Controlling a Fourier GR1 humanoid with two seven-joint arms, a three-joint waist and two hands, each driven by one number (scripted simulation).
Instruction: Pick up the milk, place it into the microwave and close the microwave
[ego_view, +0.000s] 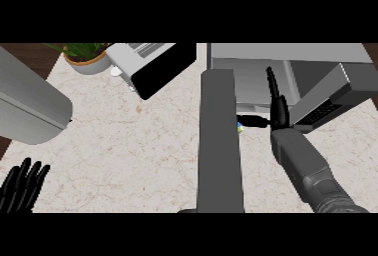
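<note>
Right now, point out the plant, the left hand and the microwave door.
plant (83, 50), head view, on its leaves
left hand (22, 187), head view, on its palm
microwave door (220, 145), head view, on its edge

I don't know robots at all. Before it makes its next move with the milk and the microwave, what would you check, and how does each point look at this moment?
1. Microwave door open: ok, it swings out toward the camera.
2. Milk located: cannot tell for sure; only a small coloured bit shows beside the door's edge.
3. Right robot hand holding the milk: no; its fingers point up toward the microwave, thumb toward the coloured bit.
4. Left robot hand out of the way: ok, resting open at the lower left.
5. Toaster and plant clear of the path: ok, both sit at the far left.
</note>
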